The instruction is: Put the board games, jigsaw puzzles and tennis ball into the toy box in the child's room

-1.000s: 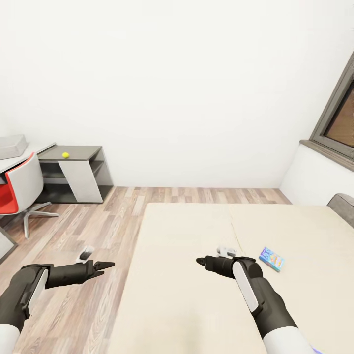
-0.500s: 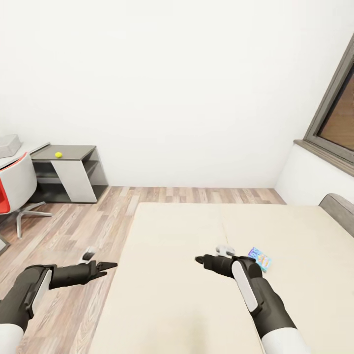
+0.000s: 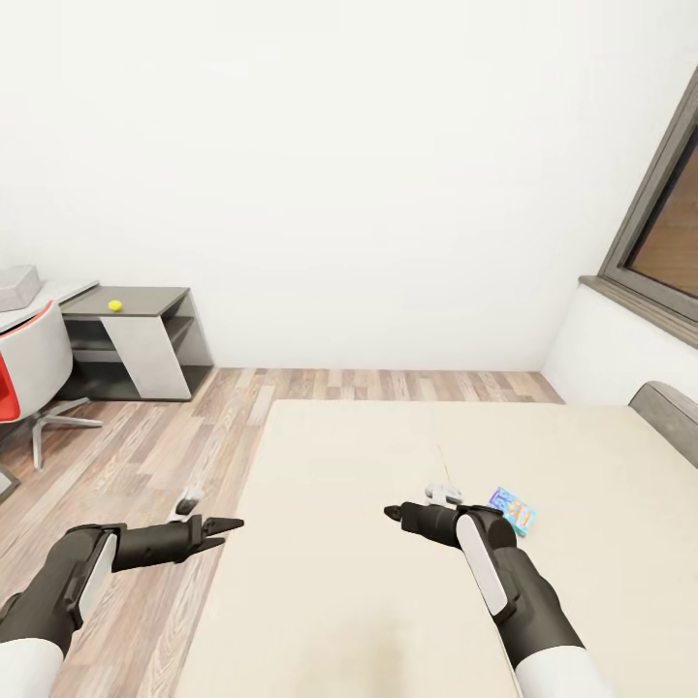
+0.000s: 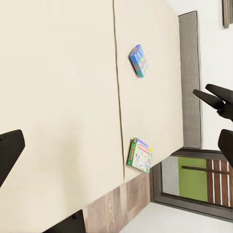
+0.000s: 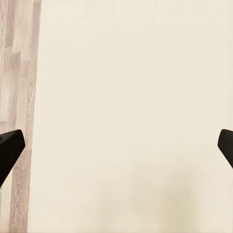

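Head view: the bed fills the lower centre. The small blue board game lies on the mattress at about 4 o'clock, just beside the right gripper, whose fingers are spread and empty. The left gripper, at 8 o'clock over the wood floor, is likewise parted. The tennis ball rests on the table's dark end unit at 10 o'clock. Left wrist view: the green-edged board game lies near the mattress edge, well apart from the blue one.
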### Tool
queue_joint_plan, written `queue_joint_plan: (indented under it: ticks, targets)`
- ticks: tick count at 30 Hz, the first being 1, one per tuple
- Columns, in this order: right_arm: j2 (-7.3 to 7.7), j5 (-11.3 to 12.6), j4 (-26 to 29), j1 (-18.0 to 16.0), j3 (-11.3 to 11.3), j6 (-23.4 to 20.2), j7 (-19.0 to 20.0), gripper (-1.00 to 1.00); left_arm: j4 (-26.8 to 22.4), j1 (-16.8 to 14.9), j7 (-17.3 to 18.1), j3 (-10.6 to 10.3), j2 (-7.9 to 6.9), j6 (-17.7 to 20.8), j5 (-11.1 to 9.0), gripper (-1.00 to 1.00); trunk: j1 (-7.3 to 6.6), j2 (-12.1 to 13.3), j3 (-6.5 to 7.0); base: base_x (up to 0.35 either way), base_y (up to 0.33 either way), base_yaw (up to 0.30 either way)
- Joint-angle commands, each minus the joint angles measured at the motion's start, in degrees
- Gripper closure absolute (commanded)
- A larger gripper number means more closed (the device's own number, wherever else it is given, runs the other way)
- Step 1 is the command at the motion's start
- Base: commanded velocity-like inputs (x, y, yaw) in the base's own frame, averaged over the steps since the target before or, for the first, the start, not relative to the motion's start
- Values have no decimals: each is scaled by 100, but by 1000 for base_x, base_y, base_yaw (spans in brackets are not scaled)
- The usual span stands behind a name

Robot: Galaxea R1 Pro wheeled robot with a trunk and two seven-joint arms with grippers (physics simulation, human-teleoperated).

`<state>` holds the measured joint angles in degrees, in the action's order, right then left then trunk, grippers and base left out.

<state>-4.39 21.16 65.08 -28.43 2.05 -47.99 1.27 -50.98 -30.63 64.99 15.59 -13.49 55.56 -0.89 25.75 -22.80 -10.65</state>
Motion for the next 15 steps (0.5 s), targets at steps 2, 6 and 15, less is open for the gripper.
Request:
queue_joint_plan:
  ticks: [2, 6, 15]
  targets:
    - [-4, -15, 5, -5, -3, -26, 13, -100, -1, -4, 13, 5, 2, 52, -8, -100, 3, -12, -12, 0, 0, 0]
    - [-3, -9, 5, -5, -8, -26, 13, -100, 0, -6, 13, 10, 4, 52, -8, -100, 3, -12, -12, 0, -85, 0]
    - [4, 37, -3, -5, -18, 4, 21, -100, -3, -4, 13, 20, 4, 52, -8, -100, 3, -12, -12, 0, -78, 0]
